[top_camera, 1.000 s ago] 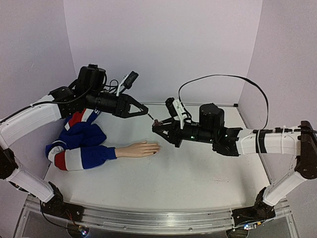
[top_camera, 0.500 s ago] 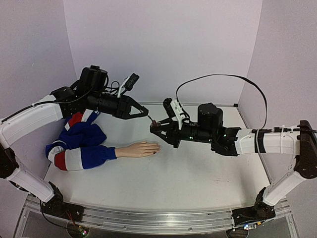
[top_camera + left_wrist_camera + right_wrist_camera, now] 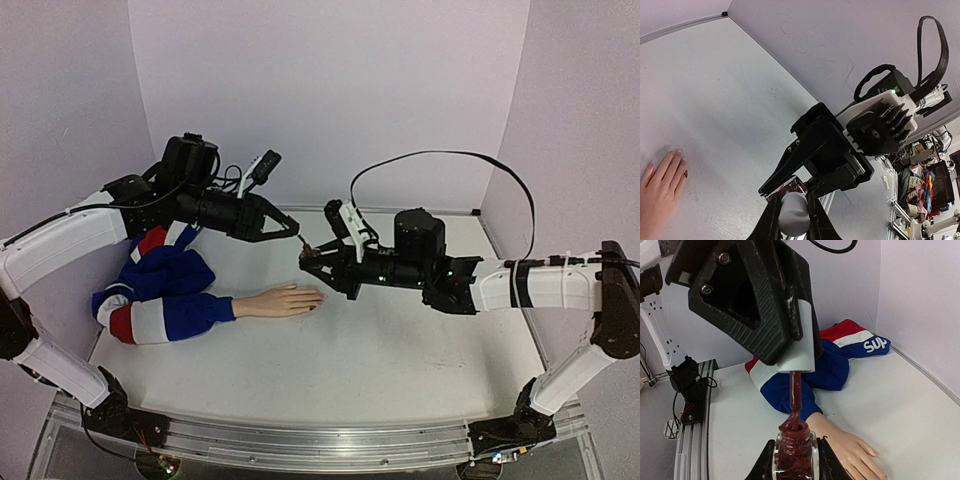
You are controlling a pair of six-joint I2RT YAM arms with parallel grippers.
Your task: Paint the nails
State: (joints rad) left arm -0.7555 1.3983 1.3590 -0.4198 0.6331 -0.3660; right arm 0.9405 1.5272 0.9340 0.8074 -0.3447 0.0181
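The peach mannequin hand [image 3: 282, 301] lies palm down on the table, its sleeve [image 3: 160, 290] striped blue, white and red. Its nails [image 3: 316, 298] are tiny; in the left wrist view the hand [image 3: 660, 182] shows one dark red nail. My left gripper [image 3: 295, 231] is shut on the white cap [image 3: 792, 214] of the polish brush. My right gripper [image 3: 310, 258] is shut on the open glass bottle of dark red polish [image 3: 796, 452]. The brush stem [image 3: 795, 395] dips into the bottle's neck. Both are held in the air behind the hand.
Purple walls close in the back and both sides. The white table [image 3: 400, 350] ends in a metal rail [image 3: 300, 440] at the near edge. A black cable [image 3: 440, 160] loops above my right arm.
My right gripper has moved the bottle left and slightly down towards the brush. My left gripper has dropped a little, bringing the brush into the bottle's neck.
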